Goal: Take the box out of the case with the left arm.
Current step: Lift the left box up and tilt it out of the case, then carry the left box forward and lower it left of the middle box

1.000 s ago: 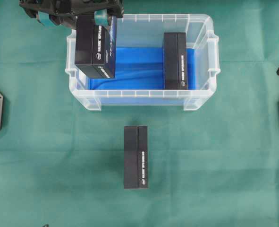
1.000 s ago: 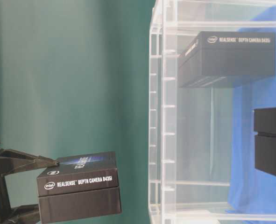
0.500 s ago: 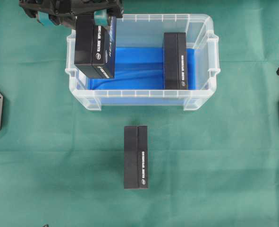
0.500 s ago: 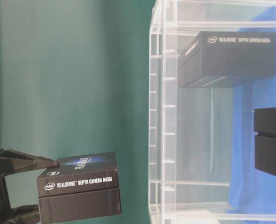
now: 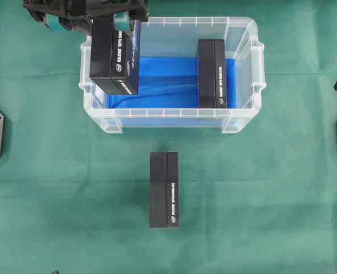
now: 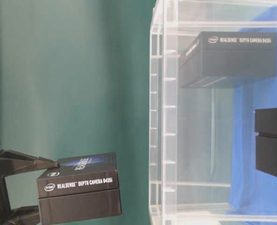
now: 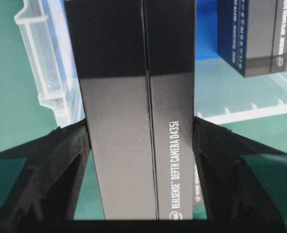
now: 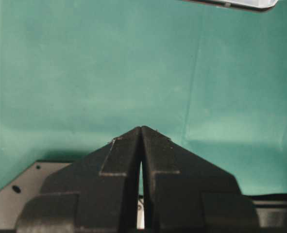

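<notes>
Gripping the black box (image 5: 114,56) with my left hand (image 7: 142,145), I see it unmoved since half a second ago, raised over the case (image 5: 242,117) at its left rim. Its side reads "REALSENSE DEPTH CAMERA D435i". My right hand (image 8: 141,145) stays closed, empty, above the green tabletop (image 5: 259,200).

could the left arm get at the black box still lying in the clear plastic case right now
Probably not yet: the left gripper is shut on another black box, lifted above the clear plastic case. The remaining black box lies uncovered inside, so it looks reachable once the gripper is free.
</notes>
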`<state>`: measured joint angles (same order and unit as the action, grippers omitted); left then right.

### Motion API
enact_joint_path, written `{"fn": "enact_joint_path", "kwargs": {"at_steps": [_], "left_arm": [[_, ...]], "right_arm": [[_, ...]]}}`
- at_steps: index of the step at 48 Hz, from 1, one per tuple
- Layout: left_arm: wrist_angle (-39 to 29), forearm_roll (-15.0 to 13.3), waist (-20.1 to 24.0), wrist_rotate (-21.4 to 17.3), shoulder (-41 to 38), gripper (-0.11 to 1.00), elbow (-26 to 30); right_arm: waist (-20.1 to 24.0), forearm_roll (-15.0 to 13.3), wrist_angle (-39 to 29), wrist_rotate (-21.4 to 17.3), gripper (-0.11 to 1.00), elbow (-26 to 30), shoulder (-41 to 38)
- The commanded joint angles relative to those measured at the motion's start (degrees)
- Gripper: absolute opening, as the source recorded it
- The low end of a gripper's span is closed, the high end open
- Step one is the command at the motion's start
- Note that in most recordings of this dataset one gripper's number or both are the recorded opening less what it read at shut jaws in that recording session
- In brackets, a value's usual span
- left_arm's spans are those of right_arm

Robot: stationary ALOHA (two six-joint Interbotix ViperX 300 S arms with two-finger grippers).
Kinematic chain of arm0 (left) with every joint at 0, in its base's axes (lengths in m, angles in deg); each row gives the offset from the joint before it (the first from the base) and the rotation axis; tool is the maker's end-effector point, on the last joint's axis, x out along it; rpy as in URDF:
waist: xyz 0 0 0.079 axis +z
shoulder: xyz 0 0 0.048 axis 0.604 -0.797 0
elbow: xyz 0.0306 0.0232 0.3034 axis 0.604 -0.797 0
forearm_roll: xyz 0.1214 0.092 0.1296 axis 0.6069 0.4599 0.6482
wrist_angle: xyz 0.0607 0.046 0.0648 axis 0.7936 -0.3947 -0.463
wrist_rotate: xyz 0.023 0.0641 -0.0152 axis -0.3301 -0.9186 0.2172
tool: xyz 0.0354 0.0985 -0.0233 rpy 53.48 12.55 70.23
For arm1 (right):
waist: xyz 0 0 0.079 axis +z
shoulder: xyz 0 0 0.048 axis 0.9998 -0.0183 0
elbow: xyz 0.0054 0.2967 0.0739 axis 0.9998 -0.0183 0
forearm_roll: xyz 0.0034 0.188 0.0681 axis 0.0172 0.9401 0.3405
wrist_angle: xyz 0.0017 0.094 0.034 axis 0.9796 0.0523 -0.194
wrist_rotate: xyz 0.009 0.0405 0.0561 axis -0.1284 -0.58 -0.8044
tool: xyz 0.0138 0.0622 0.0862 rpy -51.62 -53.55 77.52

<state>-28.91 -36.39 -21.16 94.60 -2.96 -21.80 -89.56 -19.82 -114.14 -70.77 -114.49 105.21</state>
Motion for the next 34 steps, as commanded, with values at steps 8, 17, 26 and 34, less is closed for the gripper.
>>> {"fn": "enact_joint_path", "kwargs": {"at_steps": [8,17,26,34], "left_arm": [[0.2,0.2,-0.1,0.0,1.7,0.58,1.4],[0.2,0.2,-0.4,0.2,2.0,0.58,1.1],[0.0,0.2,-1.6,0.5,2.1,0.58,1.0],[-0.2,0.3,-3.7,2.5,2.7,0.58,0.8]], "right_arm": [[0.0,-0.2,0.4,-0.1,0.0,0.6,-0.1],[-0.1,-0.2,0.4,0.0,0.0,0.6,0.0],[0.0,-0.2,0.3,-0.1,0.0,0.6,0.0],[0.0,-0.2,0.3,0.0,0.0,0.7,0.0]]}}
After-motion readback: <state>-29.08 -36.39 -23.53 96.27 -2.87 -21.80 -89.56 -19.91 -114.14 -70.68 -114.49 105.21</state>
